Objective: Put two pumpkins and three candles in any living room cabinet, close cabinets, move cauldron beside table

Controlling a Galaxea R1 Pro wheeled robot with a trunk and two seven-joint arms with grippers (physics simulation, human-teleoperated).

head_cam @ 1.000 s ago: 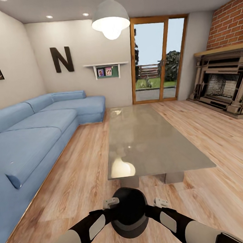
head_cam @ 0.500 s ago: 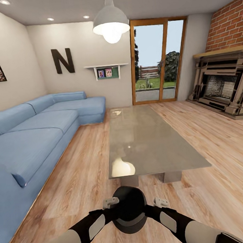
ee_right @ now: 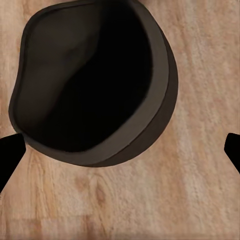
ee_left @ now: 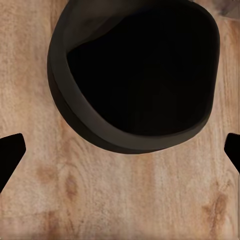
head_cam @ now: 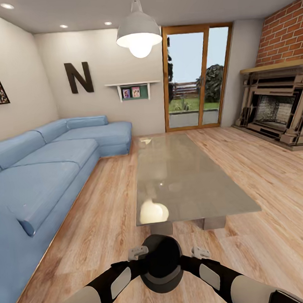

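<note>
**Black pot between both arms, short of the coffee table**

The room is a living room with a light wooden floor, a long blue corner sofa along the left wall, a stone fireplace under a brick wall on the right, and a glazed door at the far end. A white hanging lamp hangs over the middle, and a big dark letter N and a small shelf are fixed to the back wall.

The table, low and long with a shiny grey top, runs away from the robot down the centre of the room. Its near end lies just beyond the cauldron, with a strip of floor between them.

The cauldron sits low in the head view, directly between the two forearms. The left gripper is just beside its rim on one side and the right gripper just beside it on the other.

In the left wrist view the cauldron shows from above as a wide dark mouth with a thick rim, floorboards around it, and the two dark fingertips stand far apart at the picture's edges, so this claw is open. The right wrist view gives the same: the cauldron over the floor, fingertips spread wide, claw open.
</note>
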